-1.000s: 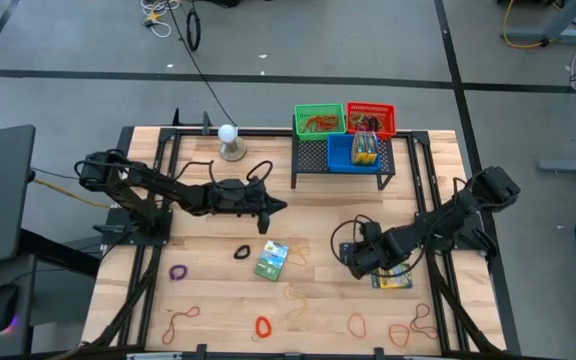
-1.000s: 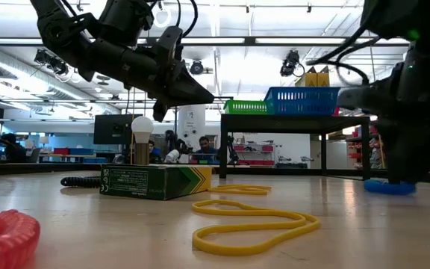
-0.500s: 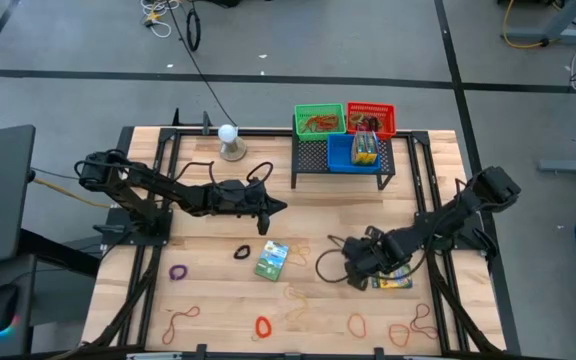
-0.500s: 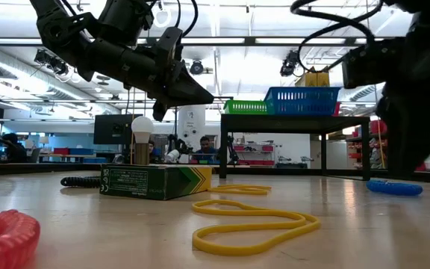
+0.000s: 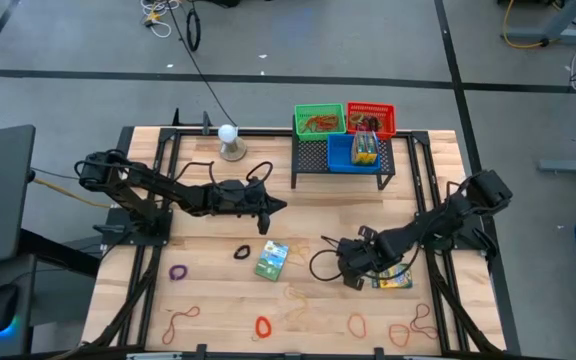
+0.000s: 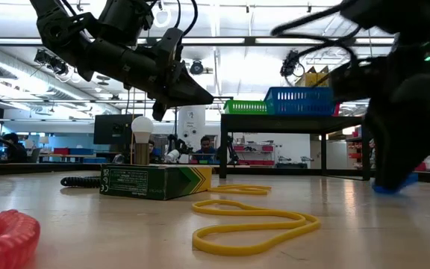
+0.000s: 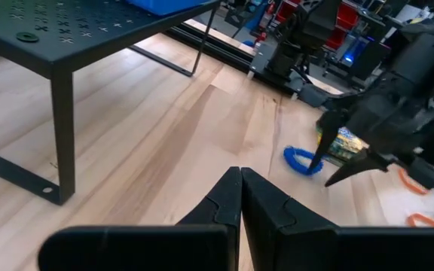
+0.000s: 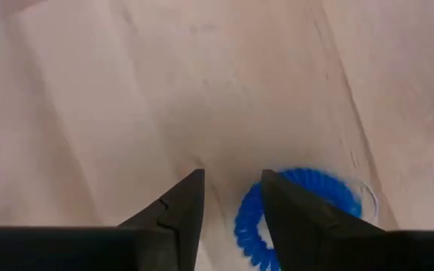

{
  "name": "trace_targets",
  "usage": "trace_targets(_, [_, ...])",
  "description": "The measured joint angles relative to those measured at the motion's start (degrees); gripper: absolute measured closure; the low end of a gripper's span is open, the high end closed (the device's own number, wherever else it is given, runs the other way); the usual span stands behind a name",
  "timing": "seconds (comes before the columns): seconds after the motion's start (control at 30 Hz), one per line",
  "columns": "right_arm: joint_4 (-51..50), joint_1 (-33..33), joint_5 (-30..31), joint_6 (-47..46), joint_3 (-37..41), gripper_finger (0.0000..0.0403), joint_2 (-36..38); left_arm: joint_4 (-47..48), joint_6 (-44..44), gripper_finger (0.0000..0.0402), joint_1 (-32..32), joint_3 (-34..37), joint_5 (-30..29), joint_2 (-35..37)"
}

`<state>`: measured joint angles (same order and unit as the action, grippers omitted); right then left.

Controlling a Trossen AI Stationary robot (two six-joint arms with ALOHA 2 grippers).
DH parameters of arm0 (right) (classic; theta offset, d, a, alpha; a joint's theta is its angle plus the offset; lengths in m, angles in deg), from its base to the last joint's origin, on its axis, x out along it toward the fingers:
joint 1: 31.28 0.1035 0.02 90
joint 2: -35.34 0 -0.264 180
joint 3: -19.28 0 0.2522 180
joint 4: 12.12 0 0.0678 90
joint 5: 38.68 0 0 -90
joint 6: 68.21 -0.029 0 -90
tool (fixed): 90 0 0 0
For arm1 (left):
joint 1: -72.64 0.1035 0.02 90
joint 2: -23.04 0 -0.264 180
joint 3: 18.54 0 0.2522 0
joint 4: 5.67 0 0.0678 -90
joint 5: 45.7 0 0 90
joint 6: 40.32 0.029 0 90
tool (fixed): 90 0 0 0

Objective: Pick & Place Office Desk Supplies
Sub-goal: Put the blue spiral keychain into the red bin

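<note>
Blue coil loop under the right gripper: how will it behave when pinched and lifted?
The blue coil loop is a spiral-wound ring lying flat on the table, so it probably squashes and stretches rather than staying rigid. It looks thin and hollow, likely very light. The right gripper stands partly open with one finger at the rim; a one-sided pinch may let the ring dangle or spring away.

A grey floor (image 5: 368, 50) with dark lines surrounds the table; ceiling lights (image 6: 222, 71) glow overhead.

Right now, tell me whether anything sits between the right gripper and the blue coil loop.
Nothing visible does. The right gripper hovers just beside the blue coil loop on the bare wooden table, jaws parted.
</note>
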<state>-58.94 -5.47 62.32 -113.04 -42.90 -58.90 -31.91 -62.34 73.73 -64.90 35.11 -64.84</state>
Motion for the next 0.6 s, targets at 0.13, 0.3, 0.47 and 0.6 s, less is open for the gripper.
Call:
trace_targets(0.13, [1.0,-0.6,0.2,-4.0,-0.2,0.0272,-2.0,0.0,-0.8,0.0389,0.0,0.0,0.0,0.0])
trace_targets(0.3, [1.5,-0.7,0.6,-8.0,-0.1,0.0318,-1.6,0.3,-1.0,0.0389,0.0,0.0,0.1,0.0])
trace_targets(0.47, [-0.2,-0.1,-0.3,-8.5,-2.6,0.0334,0.0,0.4,-1.0,0.0389,0.0,0.0,0.0,0.0])
trace_targets(0.6, [-4.7,1.1,-0.1,-8.5,-5.4,0.0313,0.8,0.5,-1.0,0.0389,0.0,0.0,0.0,0.0])
